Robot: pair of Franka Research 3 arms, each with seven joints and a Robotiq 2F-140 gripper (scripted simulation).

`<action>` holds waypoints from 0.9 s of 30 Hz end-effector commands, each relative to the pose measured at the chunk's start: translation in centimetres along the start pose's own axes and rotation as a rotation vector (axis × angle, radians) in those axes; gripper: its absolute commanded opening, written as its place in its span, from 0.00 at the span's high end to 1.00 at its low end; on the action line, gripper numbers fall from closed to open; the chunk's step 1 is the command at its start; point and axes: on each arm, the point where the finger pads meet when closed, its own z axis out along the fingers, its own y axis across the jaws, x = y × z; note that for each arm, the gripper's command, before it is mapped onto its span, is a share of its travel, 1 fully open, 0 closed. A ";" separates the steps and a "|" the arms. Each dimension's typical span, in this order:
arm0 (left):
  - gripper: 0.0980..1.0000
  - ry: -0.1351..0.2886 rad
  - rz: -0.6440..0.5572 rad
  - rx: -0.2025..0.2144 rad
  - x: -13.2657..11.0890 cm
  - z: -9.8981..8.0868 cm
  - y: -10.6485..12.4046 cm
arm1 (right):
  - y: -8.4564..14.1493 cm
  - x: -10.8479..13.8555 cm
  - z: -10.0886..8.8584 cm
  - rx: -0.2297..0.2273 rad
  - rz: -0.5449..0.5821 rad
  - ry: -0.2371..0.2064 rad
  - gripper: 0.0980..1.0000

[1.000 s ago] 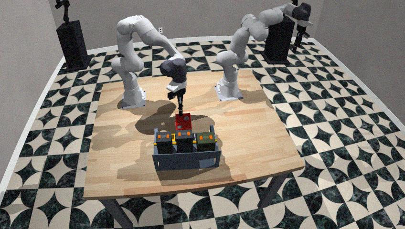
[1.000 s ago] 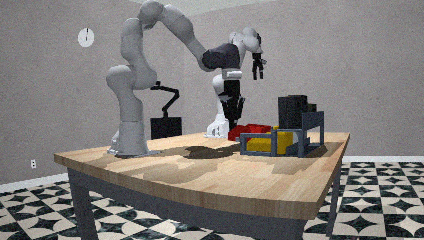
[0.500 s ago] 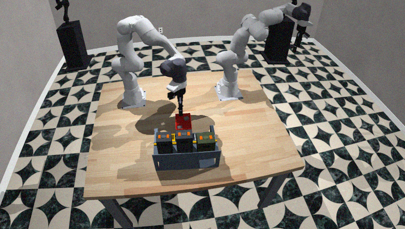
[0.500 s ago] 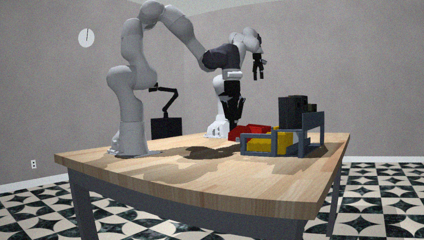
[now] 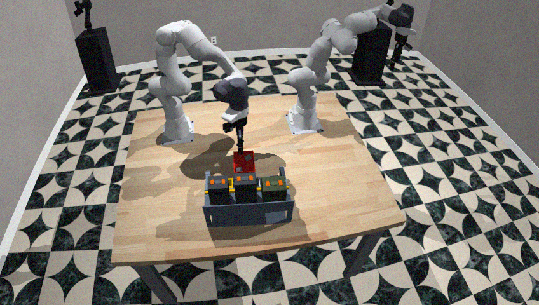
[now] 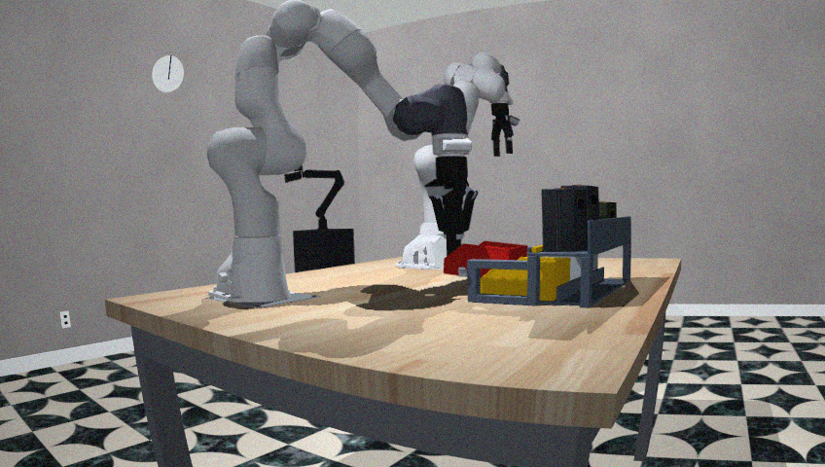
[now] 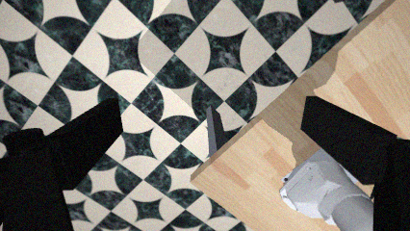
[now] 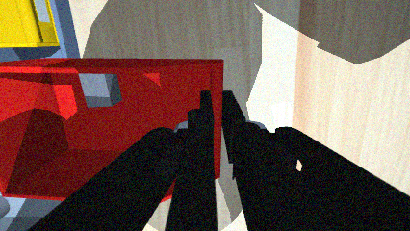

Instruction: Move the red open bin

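Observation:
The red open bin (image 5: 245,164) (image 6: 465,259) (image 8: 159,106) juts out from the arm side of the grey-blue shelf (image 5: 241,216) (image 6: 610,234) (image 8: 68,29), apparently slightly tilted. Grey parts lie in it, one of them a block (image 5: 248,157) (image 8: 98,89). My right gripper (image 5: 240,152) (image 6: 454,245) (image 8: 216,106) is shut on its outer wall, which passes between the fingertips. The bin's inner end and its contact with the shelf are hidden. My left gripper (image 5: 392,67) (image 6: 502,154) (image 7: 212,114) is open and empty, raised far from the shelf.
Yellow bins (image 6: 502,283) (image 8: 21,24) sit low in the shelf beside the red bin. Two dark boxes (image 5: 219,194) (image 5: 245,193) and a green box (image 5: 274,193) stand on the upper level. The wooden table (image 5: 332,181) extends on both sides; the two arm bases stand at its back.

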 end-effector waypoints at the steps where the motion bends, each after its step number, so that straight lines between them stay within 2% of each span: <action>1: 0.00 0.000 0.000 0.000 0.0 0.0 0.0 | 0.1 -0.1 0.0 -0.001 -0.007 -0.001 1.00; 27: 0.00 0.000 0.000 0.000 0.0 0.0 0.0 | 0.5 -0.1 0.0 -0.001 -0.007 -0.001 1.00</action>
